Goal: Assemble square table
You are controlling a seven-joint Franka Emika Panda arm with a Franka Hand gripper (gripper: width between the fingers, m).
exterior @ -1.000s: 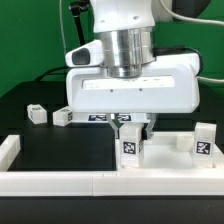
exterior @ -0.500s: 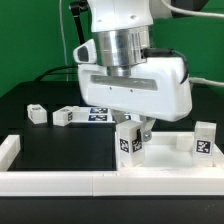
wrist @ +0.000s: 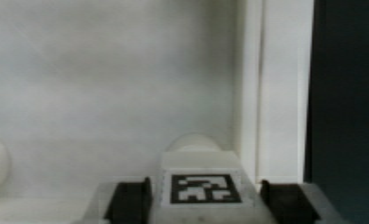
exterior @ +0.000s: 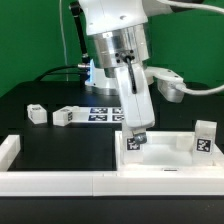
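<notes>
- Gripper [exterior: 136,134]: turned edge-on in the exterior view and clamping a small tagged leg. The wrist view is showing one dark finger [wrist: 128,200] on each side of it, pressed against its sides.
- Held leg [exterior: 133,144]: standing upright at the near corner of the square top, on the exterior view's left. Its lower end is sitting at or in the corner socket, but how deep it goes cannot be told.
- Square top [exterior: 168,160]: lying flat with its rim up on the black table, just behind the front border wall [exterior: 60,182].
- Standing leg [exterior: 204,141]: rising upright from the top's corner on the exterior view's right, and looking already fitted.
- First loose leg [exterior: 37,113] and second loose leg [exterior: 64,116]: lying on the black table, well apart from the top and near the marker board [exterior: 100,113].
- Progress, as a judgement: one leg is appearing seated and a second is being seated now. Two legs are waiting to be fetched, so the job is sitting roughly at its midpoint.
</notes>
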